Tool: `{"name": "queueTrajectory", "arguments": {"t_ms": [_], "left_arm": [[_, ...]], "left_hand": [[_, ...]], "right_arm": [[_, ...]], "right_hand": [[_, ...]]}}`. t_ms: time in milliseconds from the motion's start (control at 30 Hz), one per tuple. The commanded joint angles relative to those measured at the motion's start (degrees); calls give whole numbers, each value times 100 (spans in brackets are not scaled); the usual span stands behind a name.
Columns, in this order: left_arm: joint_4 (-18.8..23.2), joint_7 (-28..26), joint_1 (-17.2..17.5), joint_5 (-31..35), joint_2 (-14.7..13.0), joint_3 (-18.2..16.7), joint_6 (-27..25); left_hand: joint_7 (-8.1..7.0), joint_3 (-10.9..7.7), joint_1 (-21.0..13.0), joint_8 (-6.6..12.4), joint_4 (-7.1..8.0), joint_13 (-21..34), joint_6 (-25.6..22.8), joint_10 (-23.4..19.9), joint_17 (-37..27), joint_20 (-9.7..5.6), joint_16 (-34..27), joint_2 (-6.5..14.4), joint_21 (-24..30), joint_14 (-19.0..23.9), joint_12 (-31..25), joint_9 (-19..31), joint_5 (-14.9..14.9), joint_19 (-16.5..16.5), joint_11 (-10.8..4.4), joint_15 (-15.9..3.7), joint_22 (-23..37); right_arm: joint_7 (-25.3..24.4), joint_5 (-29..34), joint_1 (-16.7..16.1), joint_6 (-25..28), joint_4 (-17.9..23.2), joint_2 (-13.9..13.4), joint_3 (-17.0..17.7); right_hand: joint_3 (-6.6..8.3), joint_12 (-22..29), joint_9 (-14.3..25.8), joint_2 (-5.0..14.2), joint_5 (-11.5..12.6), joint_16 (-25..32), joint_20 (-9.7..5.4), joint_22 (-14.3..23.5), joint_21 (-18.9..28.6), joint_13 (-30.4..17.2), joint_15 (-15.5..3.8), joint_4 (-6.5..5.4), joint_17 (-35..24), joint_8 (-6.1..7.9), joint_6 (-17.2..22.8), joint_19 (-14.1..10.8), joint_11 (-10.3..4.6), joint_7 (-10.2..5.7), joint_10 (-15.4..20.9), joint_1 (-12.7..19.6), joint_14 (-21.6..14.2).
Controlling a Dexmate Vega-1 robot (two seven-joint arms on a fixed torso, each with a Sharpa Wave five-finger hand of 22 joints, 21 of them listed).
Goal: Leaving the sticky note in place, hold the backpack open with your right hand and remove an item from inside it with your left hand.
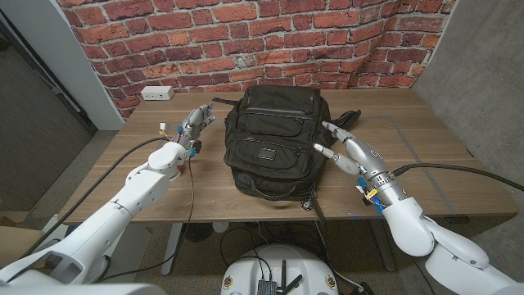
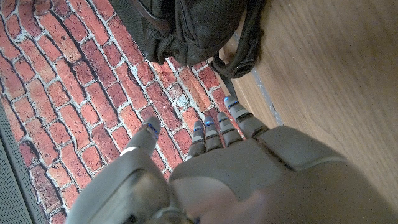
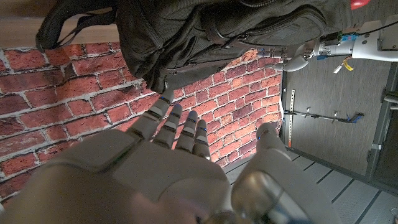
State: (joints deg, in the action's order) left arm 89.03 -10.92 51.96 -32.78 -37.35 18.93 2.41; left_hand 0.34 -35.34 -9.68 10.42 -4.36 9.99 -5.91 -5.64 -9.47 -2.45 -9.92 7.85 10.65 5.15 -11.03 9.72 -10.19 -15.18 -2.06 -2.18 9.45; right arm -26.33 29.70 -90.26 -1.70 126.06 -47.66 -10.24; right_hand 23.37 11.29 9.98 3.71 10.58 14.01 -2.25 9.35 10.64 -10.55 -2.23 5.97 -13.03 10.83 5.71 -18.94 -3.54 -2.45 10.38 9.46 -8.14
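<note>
A black backpack lies on the wooden table, its front pockets facing up. My left hand hangs just left of it with fingers apart and holds nothing. My right hand is at the bag's right side, fingers spread and empty; its fingertips reach the bag's edge, and I cannot tell if they touch. In the left wrist view my left hand points toward the backpack. In the right wrist view my right hand points at the backpack, with a fingertip reaching its edge.
A white power strip lies at the table's far left edge. A black strap trails from the bag's right side. A brick wall stands behind the table. Bare wood shows on the table's left part.
</note>
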Motion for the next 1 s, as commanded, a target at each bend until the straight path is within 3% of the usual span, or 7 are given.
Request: {"name": "queueTrajectory", "arguments": {"t_ms": [33, 567, 1000], "left_arm": [[-121, 137, -109, -18, 2, 31, 32], [-366, 494, -276, -74, -58, 41, 166], [-413, 542, -210, -154, -115, -45, 229]], "left_hand": [[-14, -14, -31, 13, -49, 10, -39, -30, -13, -271, -18, 59, 42, 68, -10, 32, -6, -45, 9, -24, 29], [-20, -36, -12, 9, -71, 10, -43, -31, -14, -271, -16, 63, 37, 75, -3, 33, -3, -44, 4, -30, 29], [-18, -50, 7, 8, -81, 11, -46, -41, -16, -266, -14, 65, 35, 74, -3, 33, -2, -42, 5, -23, 29]], "right_arm": [[-34, 608, -467, 388, 356, -135, 78], [88, 1590, -692, 1140, 697, -195, -259], [682, 2120, -563, 1778, 900, -385, -589]], "right_hand": [[24, 26, 29, 6, -13, 5, -108, 11, 54, -14, -187, 104, 13, 50, 84, -83, -1, 20, 86, 125, -80], [97, 47, 34, 6, -17, -22, -205, 12, 51, -22, -237, 304, 59, 119, 276, -187, -19, -47, 278, 381, -122], [118, 30, 43, -85, -10, -55, -229, 11, 43, -25, -248, 421, 78, 151, 354, -245, -85, -63, 351, 582, -97]]}}
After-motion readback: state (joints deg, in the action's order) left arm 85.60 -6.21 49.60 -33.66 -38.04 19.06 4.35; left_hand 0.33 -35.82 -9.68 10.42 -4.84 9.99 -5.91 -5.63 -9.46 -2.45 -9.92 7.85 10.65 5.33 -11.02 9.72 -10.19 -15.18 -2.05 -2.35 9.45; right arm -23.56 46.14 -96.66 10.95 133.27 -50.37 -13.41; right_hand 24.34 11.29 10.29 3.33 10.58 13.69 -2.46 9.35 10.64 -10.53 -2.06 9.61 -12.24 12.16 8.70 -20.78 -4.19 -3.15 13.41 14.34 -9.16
